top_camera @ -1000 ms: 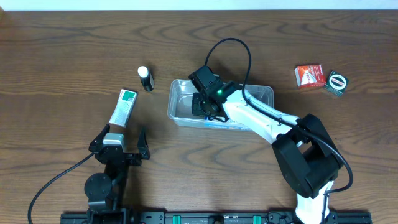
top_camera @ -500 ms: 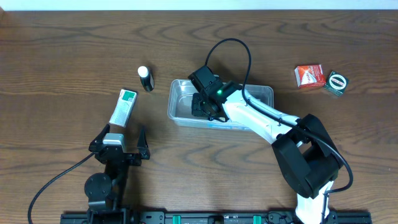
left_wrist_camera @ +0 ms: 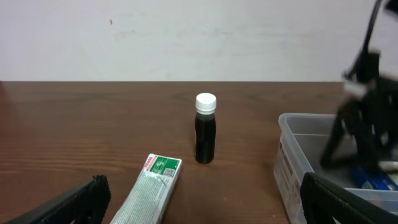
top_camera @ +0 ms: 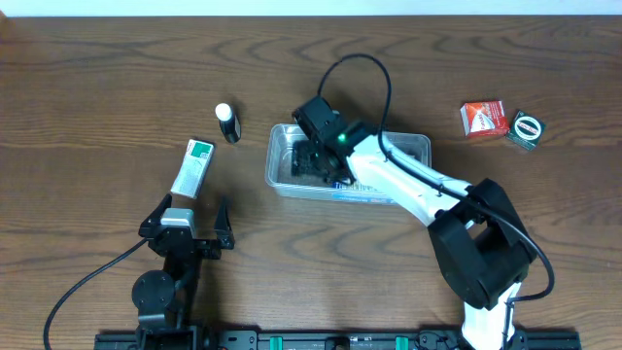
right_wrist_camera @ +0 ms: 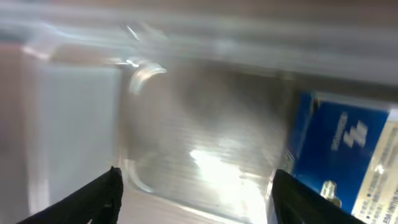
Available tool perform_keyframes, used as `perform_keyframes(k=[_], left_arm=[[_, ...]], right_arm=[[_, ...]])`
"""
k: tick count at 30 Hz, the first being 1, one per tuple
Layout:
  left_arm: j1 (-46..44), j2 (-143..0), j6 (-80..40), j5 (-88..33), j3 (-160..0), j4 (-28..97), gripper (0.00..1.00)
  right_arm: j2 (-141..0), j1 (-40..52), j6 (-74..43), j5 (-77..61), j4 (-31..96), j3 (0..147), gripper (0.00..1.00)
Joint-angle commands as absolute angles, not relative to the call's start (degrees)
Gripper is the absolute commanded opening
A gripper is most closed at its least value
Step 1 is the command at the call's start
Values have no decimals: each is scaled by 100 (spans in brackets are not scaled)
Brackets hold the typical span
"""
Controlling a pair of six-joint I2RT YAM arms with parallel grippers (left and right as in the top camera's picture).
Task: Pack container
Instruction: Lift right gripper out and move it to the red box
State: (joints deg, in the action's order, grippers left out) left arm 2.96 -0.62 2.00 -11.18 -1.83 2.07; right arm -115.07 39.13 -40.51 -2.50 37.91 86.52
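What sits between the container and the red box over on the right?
Nothing. In the overhead view, only bare table runs from the container to the red box.

Your dark brown wood-grain table (top_camera: pixel 117 78) fills the overhead view. Beyond its far edge you see a plain white wall (left_wrist_camera: pixel 186 37), evenly lit, with a tiny red speck (left_wrist_camera: pixel 111 22) showing in the left wrist view.

Soft, even light on the table (top_camera: pixel 97 78), shadows short and faint. The right wrist view is badly blurred — white glare streaks the container (right_wrist_camera: pixel 74 124) at centre. The left wrist view is sharp, save the smeared right arm (left_wrist_camera: pixel 367 124) at its right edge.
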Motion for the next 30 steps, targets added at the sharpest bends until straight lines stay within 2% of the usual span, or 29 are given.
perform_keyframes(k=[1, 3, 5, 6, 15, 16, 19, 24, 28, 30], left_arm=[[331, -60, 298, -1116, -23, 290, 98], [331, -60, 296, -1114, -23, 290, 98], [331, -60, 298, -1116, -23, 290, 98], [331, -60, 298, -1116, -23, 290, 98], [331, -60, 298, -1116, -23, 290, 98], [331, -60, 296, -1116, -23, 292, 98], [331, -60, 298, -1116, -23, 292, 98], [331, -60, 296, -1116, -23, 290, 98], [331, -60, 298, -1116, -23, 290, 98], [331, -60, 298, -1116, -23, 290, 98]], right_arm=[[-11028, 3802, -3636, -126, 4082, 9452, 78], [-10877, 3732, -3518, -84, 4501, 9918, 80], [-10689, 3607, -3500, 176, 5026, 10392, 91], [-10604, 3531, -3479, 333, 5240, 10565, 99], [-10057, 1863, -3083, 1264, 6337, 10860, 99], [-10092, 1605, -3242, 1267, 6416, 10790, 94], [-10186, 910, -4169, 1260, 6499, 10477, 89], [-10392, 172, -5946, 1125, 6254, 9760, 88], [-10558, -106, -7638, 1304, 6023, 9139, 87], [-10610, -202, -8108, 1354, 5666, 8807, 88]])
